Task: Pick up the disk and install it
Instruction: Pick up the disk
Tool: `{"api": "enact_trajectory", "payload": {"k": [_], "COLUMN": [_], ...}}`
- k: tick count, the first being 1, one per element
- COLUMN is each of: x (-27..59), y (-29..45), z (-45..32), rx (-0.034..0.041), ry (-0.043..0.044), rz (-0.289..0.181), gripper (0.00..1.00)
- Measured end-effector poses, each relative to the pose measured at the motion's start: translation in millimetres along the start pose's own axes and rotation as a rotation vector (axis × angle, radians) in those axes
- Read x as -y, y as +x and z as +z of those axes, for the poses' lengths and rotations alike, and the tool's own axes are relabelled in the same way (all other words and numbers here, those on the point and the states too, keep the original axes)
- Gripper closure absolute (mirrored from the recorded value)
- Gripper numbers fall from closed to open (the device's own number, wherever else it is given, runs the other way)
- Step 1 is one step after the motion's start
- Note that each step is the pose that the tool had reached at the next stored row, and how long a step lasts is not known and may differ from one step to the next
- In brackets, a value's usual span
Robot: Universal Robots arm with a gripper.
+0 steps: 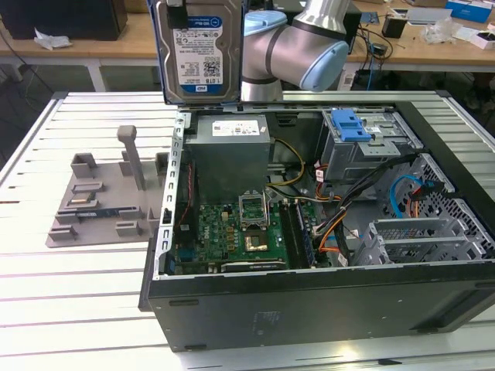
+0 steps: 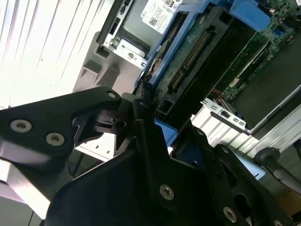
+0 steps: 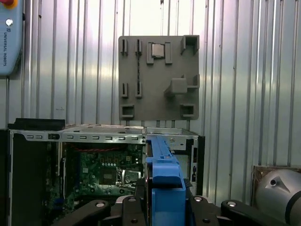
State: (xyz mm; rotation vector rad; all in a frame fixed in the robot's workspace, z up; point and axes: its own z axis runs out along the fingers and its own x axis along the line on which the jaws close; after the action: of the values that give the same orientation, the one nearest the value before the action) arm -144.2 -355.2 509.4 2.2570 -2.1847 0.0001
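The disk, a silver hard drive with a white-and-blue label in a blue carrier, hangs upright in the air above the back left corner of the open computer case. In the first wrist view my gripper is shut on the disk's blue carrier edge, with black fingers on either side. The second wrist view shows the disk's green circuit-board side running away from the black fingers. The case lies below the disk with its side open.
Inside the case are a grey power supply box, a green motherboard and a drive cage with a blue latch. A grey fixture plate lies on the slatted table at the exterior view's left. The arm stands behind the case.
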Motion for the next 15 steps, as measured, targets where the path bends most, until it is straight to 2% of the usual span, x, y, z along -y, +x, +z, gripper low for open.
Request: {"api": "enact_trajectory", "payload": {"k": [4, 5, 6, 7, 8, 15], "x": [1.7, 2.7, 5.8, 8.1, 9.6, 11.0], "y": [7.9, 12.6, 28.7, 41.3, 49.3, 59.2], "z": [0.0, 0.1, 0.2, 0.3, 0.4, 0.5], "rx": [-0.0001, 0.0000, 0.0000, 0.0000, 0.0000, 0.0000], "ry": [0.0000, 0.0000, 0.0000, 0.0000, 0.0000, -0.0001], "rz": [0.000, 0.000, 0.000, 0.000, 0.000, 0.000], "gripper": [0.63, 0.63, 0.63, 0.63, 0.63, 0.63]}}
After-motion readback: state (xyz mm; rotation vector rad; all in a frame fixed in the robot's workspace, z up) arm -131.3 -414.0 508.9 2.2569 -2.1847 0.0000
